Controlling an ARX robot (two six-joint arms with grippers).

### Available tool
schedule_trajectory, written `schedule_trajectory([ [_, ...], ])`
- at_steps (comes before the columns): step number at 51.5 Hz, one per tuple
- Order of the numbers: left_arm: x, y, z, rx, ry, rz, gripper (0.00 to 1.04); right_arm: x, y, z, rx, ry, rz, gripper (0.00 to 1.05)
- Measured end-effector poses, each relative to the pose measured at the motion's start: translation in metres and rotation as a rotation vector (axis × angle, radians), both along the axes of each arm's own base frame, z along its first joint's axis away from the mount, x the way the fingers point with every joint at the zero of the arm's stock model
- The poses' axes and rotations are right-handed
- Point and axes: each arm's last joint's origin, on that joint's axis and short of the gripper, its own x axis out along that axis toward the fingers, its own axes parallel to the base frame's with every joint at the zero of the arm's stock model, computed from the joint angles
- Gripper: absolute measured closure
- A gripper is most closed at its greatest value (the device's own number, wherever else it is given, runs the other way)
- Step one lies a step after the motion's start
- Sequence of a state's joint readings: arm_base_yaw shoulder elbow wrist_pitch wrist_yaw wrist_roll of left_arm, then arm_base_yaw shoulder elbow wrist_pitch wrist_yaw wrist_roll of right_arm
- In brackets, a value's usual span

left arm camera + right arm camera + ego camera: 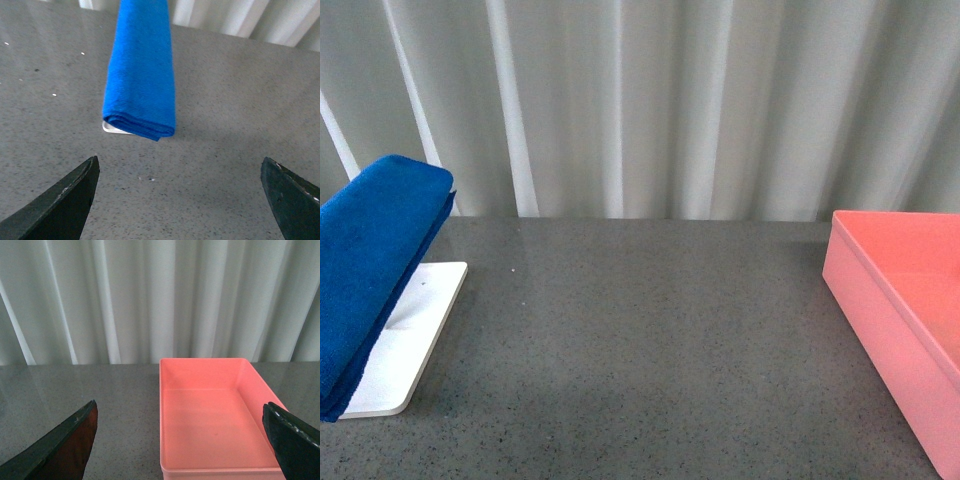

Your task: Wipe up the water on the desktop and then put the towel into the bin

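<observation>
Left gripper (179, 172) held its fingers wide apart, gripping nothing, low over the desktop (650, 340) and aimed at the folded end of the towel (140, 75). That towel hung over a white rack (415, 335) at the desktop's left side. Right gripper (179, 412), equally spread and unloaded, faced the bin (210, 375) at the right edge. A broad stretch of grey surface lay between rack and bin, bounded behind by a curtain (650, 100).

Front view crops towel (375, 260) at left — bin (890, 320) at right.
</observation>
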State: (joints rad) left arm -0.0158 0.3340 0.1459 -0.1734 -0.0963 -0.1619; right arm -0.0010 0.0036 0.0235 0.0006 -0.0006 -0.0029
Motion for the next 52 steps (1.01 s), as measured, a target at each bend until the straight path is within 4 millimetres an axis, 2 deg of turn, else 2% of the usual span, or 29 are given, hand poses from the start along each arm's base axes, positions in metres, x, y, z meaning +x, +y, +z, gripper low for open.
schedule_trajectory([
  [6, 0.039, 0.008, 0.033, -0.01, -0.024, -0.053, 0.07, 0.0, 0.0, 0.0, 0.0, 0.0, 0.0, 0.07],
  [10, 0.07, 0.015, 0.056, 0.044, -0.037, -0.085, 0.07, 0.0, 0.0, 0.0, 0.0, 0.0, 0.0, 0.07],
  [12, 0.098, 0.02, 0.071, 0.105, -0.026, -0.101, 0.07, 0.0, 0.0, 0.0, 0.0, 0.0, 0.0, 0.07],
  [17, 0.141, 0.025, 0.081, 0.193, 0.025, -0.134, 0.07, 0.0, 0.0, 0.0, 0.0, 0.0, 0.0, 0.07],
  [24, 0.191, 0.032, 0.09, 0.316, 0.063, -0.13, 0.07, 0.0, 0.0, 0.0, 0.0, 0.0, 0.0, 0.07],
  [25, 0.195, 0.032, 0.09, 0.322, 0.065, -0.127, 0.07, 0.0, 0.0, 0.0, 0.0, 0.0, 0.0, 0.07],
  [28, 0.225, 0.037, 0.092, 0.399, 0.103, -0.101, 0.07, 0.0, 0.0, 0.0, 0.0, 0.0, 0.0, 0.07],
  [31, 0.245, 0.04, 0.089, 0.426, 0.133, -0.093, 0.07, 0.0, 0.0, 0.0, 0.0, 0.0, 0.0, 0.07],
  [38, 0.284, 0.046, 0.068, 0.44, 0.288, -0.082, 0.07, 0.0, 0.0, 0.0, 0.0, 0.0, 0.0, 0.07],
  [45, 0.303, 0.049, 0.055, 0.399, 0.391, -0.078, 0.07, 0.0, 0.0, 0.0, 0.0, 0.0, 0.0, 0.07],
  [52, 0.311, 0.051, 0.046, 0.386, 0.414, -0.066, 0.07, 0.0, 0.0, 0.0, 0.0, 0.0, 0.0, 0.07],
])
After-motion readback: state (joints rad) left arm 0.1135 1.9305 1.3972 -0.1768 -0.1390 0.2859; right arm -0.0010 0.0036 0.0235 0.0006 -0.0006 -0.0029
